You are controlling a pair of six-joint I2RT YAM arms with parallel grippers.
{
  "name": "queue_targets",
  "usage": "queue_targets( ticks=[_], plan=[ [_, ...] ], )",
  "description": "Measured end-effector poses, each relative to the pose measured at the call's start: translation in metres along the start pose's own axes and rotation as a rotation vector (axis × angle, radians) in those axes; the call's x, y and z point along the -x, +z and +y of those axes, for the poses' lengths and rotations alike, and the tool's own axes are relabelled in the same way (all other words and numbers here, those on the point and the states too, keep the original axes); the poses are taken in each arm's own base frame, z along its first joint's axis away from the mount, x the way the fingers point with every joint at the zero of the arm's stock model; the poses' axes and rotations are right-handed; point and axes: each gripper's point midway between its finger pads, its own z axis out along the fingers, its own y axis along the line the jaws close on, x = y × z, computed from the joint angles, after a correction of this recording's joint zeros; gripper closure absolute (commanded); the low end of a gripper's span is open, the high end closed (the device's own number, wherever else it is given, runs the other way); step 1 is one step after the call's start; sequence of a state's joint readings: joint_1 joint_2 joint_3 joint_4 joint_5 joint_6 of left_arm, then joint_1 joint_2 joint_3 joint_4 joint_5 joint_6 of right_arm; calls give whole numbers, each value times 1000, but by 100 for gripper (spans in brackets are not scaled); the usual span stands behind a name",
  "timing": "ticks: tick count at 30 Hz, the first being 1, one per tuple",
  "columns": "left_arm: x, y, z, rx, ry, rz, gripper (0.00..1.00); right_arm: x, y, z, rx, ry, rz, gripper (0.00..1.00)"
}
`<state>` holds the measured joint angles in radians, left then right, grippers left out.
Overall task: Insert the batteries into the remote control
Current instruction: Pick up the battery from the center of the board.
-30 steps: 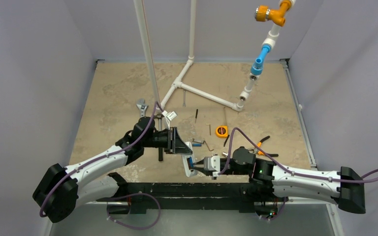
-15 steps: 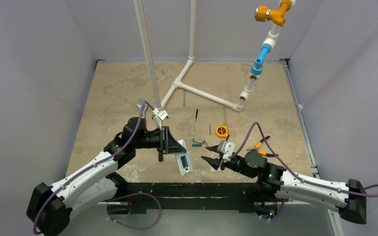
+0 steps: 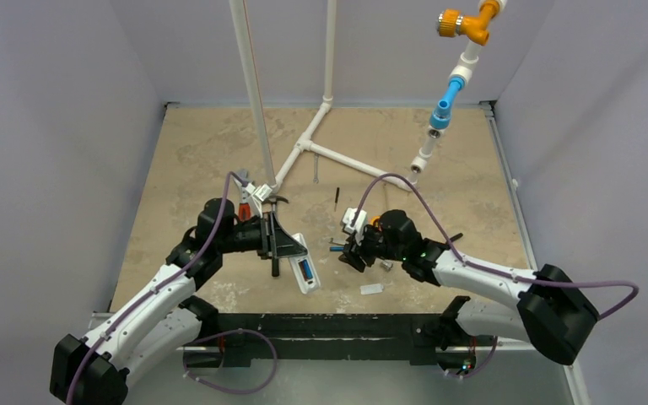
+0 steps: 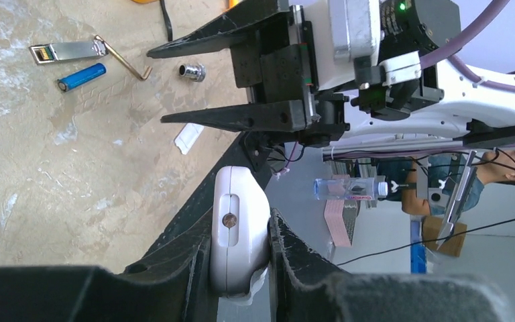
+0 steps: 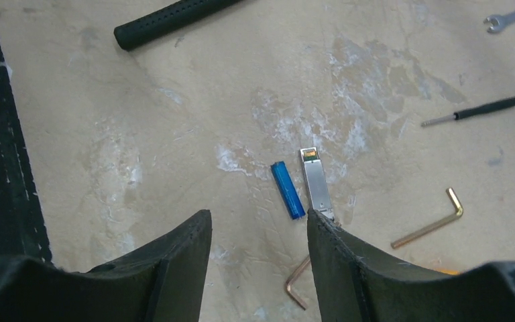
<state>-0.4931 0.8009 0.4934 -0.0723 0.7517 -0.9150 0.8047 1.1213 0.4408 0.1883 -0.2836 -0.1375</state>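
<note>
- The loose battery lies flat just beside the silver tab — I'd pinch across its width, clear of the tab.
- The right gripper hangs spread above the tab's near end.
- The remote control, left of the tab, sits pinched in the left gripper.

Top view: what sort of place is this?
Probably a robotics lab test cell: a tan tabletop boxed in by plain grey panels, a white pipe frame as a prop, small tools like a hex key scattered about, and a person beyond the table in the left wrist view.
</note>
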Motion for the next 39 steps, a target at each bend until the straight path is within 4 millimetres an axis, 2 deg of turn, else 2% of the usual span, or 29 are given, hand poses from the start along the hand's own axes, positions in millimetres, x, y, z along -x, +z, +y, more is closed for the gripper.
queue_targets(
  ticks=[8,14,23,31,39],
  plan=[
    [-3,-2,-2,-9,9,12,100,-4,18,1,126,-271,46,46],
    [-6,-2,-1,-6,8,23,100,-23,27,0,186,-393,118,50],
    [-6,-3,-1,-8,17,25,100,-33,46,-6,235,-420,174,57],
    [-10,-5,0,-3,29,32,100,-41,52,-10,239,-404,204,62],
    [-12,-6,2,1,37,40,100,-38,63,-14,231,-353,222,67]
  ],
)
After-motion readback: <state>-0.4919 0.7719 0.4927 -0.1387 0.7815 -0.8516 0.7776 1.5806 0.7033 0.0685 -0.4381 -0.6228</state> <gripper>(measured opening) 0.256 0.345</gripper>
